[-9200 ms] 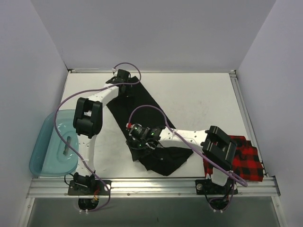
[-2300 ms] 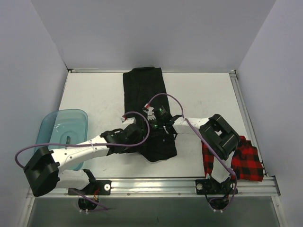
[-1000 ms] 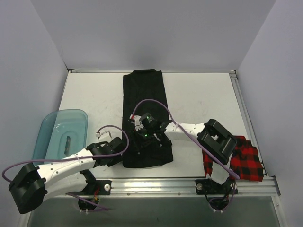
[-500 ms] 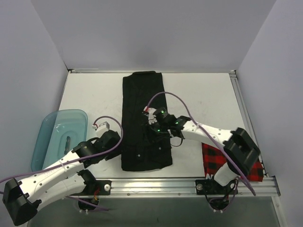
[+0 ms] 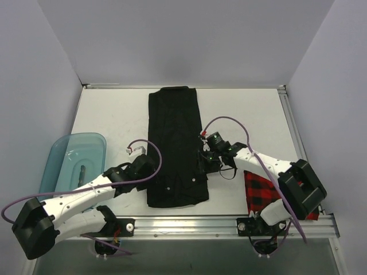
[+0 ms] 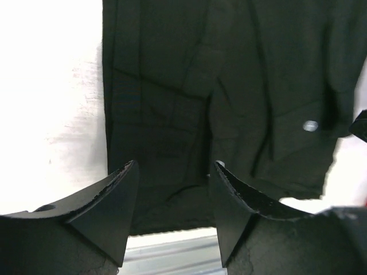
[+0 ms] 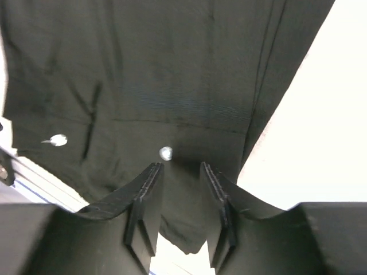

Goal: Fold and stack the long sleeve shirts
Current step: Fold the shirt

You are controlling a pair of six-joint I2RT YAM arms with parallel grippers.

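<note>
The black shirt [image 5: 175,143] lies flat as a long narrow strip down the middle of the table, from the back wall to the front edge. It fills the left wrist view [image 6: 229,86] and the right wrist view [image 7: 149,74], small white buttons showing. My left gripper [image 5: 150,167] is open and empty at the strip's left edge. My right gripper [image 5: 202,162] is open and empty at its right edge. The red-and-black check shirt [image 5: 261,186] lies folded at the front right, partly hidden by my right arm.
A translucent teal tub [image 5: 71,163] stands at the left edge of the table. The metal front rail [image 5: 183,225] runs just below the shirt's near end. White walls close the table on three sides.
The black shirt went from a diagonal spread to a straight narrow strip. In the last second both grippers moved rightward to its left and right edges, open and empty.
</note>
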